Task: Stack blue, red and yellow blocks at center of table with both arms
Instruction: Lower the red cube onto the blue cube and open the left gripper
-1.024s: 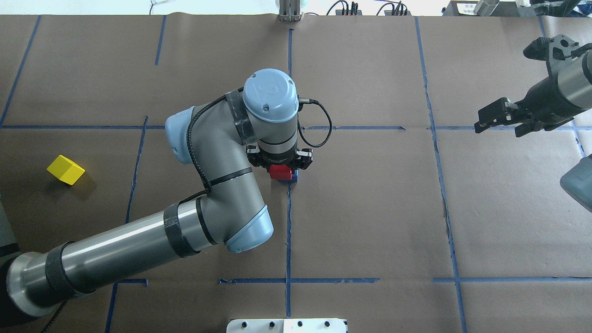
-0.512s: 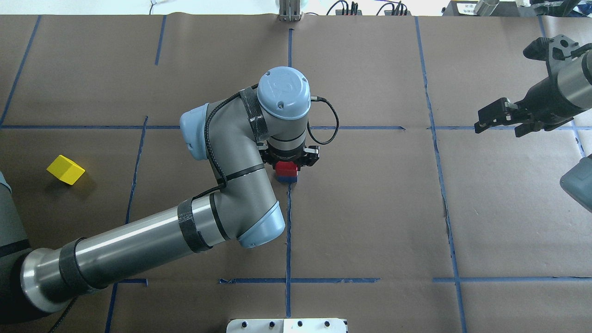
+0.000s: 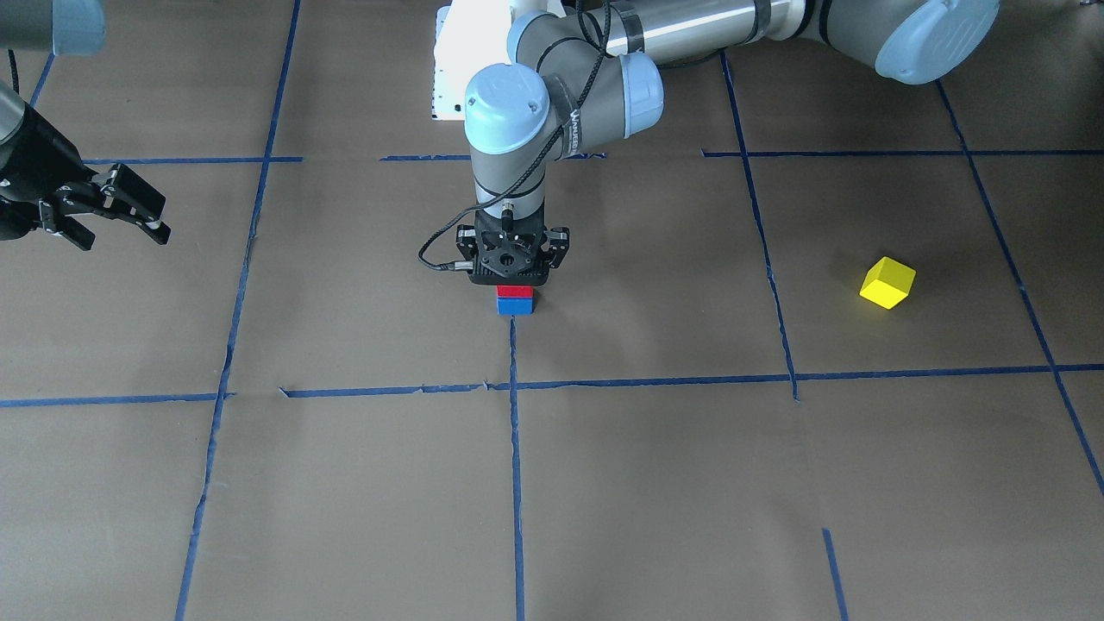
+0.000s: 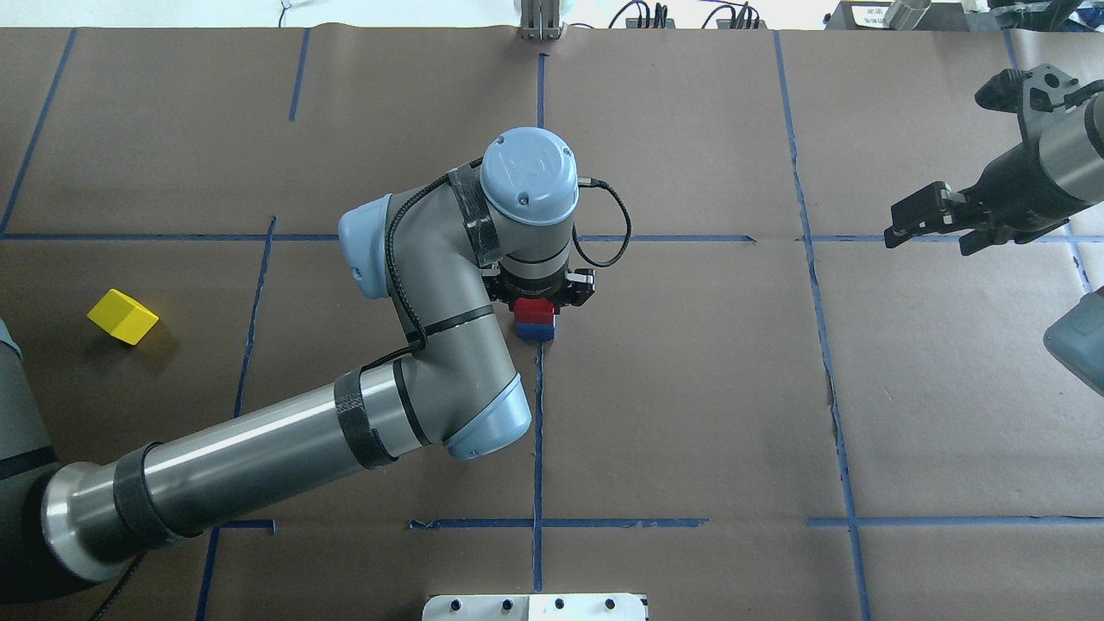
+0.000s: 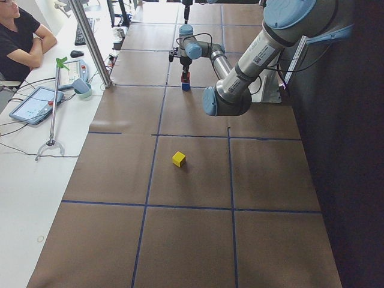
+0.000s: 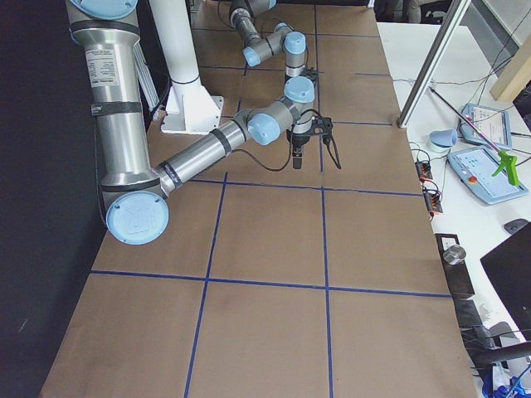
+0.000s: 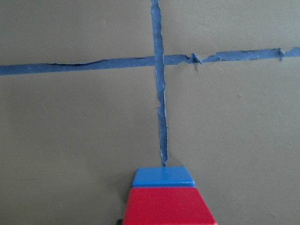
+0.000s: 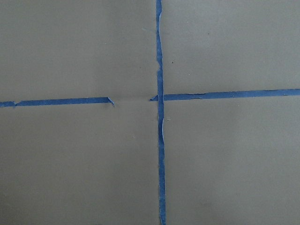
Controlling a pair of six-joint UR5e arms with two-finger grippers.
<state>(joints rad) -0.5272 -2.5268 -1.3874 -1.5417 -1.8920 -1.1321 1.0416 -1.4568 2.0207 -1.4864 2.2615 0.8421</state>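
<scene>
Close to the left edge of the brown paper-covered tabletop [image 4: 690, 388], about midway between its near and far edges, the small yellow cube [image 4: 122, 316] sits alone, turned askew to the blue tape lines [image 4: 537, 431]. At the centre, the left gripper [image 3: 514, 286] points straight down. Its jaws are drawn narrow around the small red cube [image 4: 535, 309], which rests squarely on the small blue cube [image 4: 536, 330]. The blue cube sits at the end of a tape line, as the left wrist view shows. I judge the red cube placed but not yet let go, so the step in hand is the release. Toward the right edge, somewhat nearer the far edge, the right gripper [image 4: 931, 235] hangs above the paper with its fingers spread wide and nothing between them. All three cubes look rigid, light and smooth-faced. They should not give under the pads or need much force, though a sideways brush would likely topple the little stack. The yellow cube is best taken on two opposite flat side faces, with its underside left free for setting down and the wrist turned to match its skew. A pinch on the corners would likely twist out.
</scene>
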